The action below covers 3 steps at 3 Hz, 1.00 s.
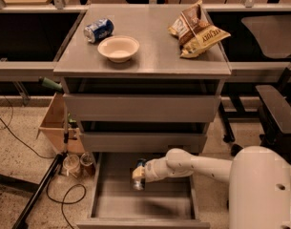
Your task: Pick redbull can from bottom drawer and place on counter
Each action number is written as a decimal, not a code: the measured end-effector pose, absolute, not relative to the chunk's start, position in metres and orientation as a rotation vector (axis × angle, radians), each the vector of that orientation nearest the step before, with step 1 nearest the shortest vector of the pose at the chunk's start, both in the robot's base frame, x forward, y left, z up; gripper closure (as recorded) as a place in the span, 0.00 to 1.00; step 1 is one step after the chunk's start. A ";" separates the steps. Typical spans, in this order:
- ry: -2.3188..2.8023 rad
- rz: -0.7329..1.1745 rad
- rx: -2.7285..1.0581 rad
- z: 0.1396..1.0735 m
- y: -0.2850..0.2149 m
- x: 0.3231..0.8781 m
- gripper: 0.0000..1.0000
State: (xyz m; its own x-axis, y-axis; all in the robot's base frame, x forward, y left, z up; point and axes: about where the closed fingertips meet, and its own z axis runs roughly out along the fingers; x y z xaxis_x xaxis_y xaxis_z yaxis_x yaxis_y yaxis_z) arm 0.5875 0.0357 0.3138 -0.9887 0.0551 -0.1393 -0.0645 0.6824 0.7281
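The bottom drawer (pixel 107 199) is pulled out, low and tray-like, under two shut grey drawers. My gripper (pixel 137 174) reaches in from the right and sits over the drawer's middle. It is shut around the redbull can (pixel 138 185), a slim silver-and-blue can held on its side. The can's blue end (pixel 141 162) shows above the gripper and its silver end shows below it. The counter (pixel 154 51) is the flat grey slab on top of the drawers.
On the counter lie a short blue can (pixel 98 30) on its side, a cream bowl (pixel 119 48) and a chip bag (pixel 197 28). A cardboard box (pixel 54 123), jars (pixel 78 163) and cables stand left of the drawers. A chair (pixel 278 109) is to the right.
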 end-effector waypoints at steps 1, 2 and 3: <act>2.828 1.046 -0.030 0.359 0.019 0.571 1.00; 2.916 0.873 -0.079 0.408 0.008 0.559 1.00; 2.864 0.838 -0.088 0.450 0.007 0.576 1.00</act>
